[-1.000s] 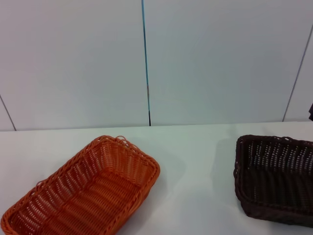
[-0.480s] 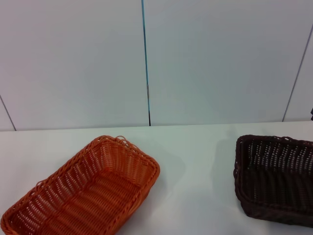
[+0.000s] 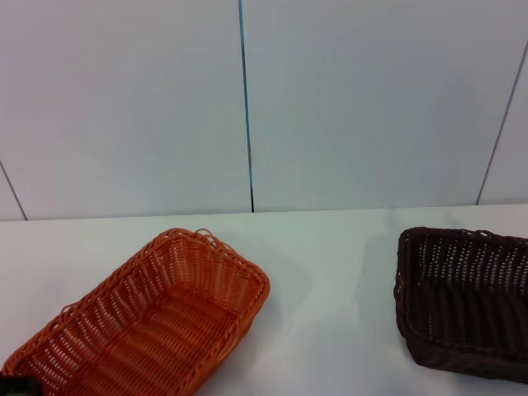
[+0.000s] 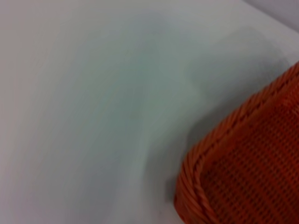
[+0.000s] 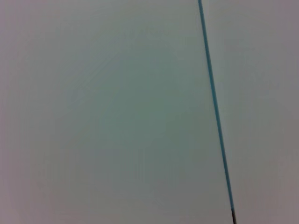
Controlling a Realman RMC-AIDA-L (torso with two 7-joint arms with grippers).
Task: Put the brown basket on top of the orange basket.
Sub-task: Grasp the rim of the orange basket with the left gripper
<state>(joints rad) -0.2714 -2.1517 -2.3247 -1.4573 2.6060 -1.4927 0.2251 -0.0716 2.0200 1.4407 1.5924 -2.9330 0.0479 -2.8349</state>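
Note:
The orange basket [image 3: 148, 322] lies empty on the white table [image 3: 330, 264] at the left of the head view, set at an angle. One rim corner of the orange basket [image 4: 243, 172] fills part of the left wrist view. The brown basket [image 3: 466, 301] rests empty at the right, cut off by the picture edge. A dark bit of my left gripper [image 3: 16, 386] shows at the bottom left corner, beside the orange basket's near end. My right gripper is out of view; its wrist view shows only wall.
A pale wall [image 3: 124, 107] with a thin teal seam [image 3: 246, 107] stands behind the table. The teal seam [image 5: 215, 116] also crosses the right wrist view. Bare tabletop lies between the two baskets.
A dark sliver at the right edge of the head view has slipped out of sight. A dark part of the left gripper has come up at the bottom left corner. Both baskets stay put.

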